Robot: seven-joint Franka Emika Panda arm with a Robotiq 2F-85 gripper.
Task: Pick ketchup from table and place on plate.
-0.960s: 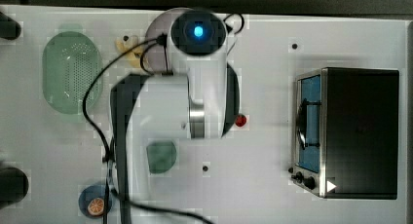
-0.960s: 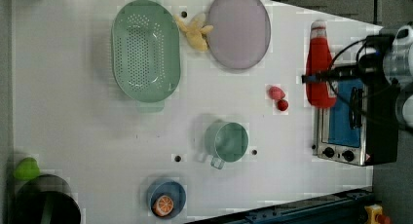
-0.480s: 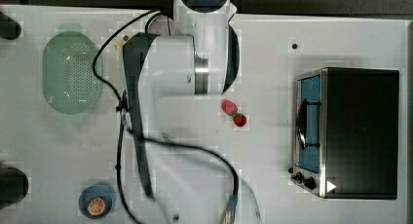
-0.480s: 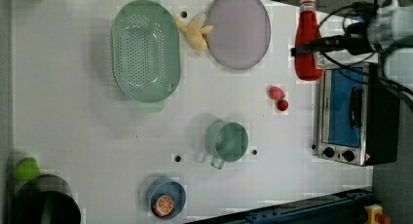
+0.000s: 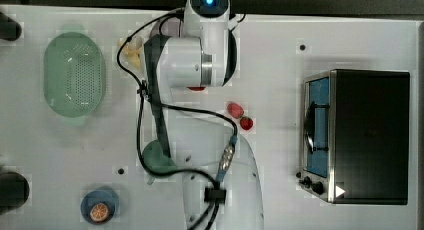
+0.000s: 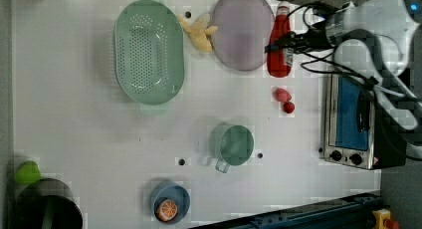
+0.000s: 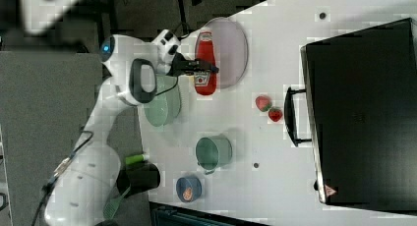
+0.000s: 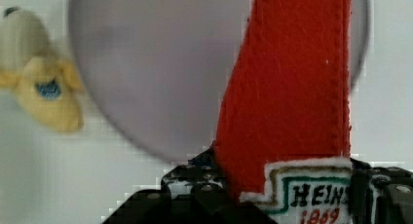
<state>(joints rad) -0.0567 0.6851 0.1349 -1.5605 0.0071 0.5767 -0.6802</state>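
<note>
Clamping the ketchup bottle (image 6: 279,45), the jaws leave its lower label showing beside the plate (image 6: 242,30).

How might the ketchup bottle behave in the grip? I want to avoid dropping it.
The ketchup bottle looks like stitched felt, so probably soft, light and not slippery. Held by the gripper mid-body, it may squash or flop.
</note>
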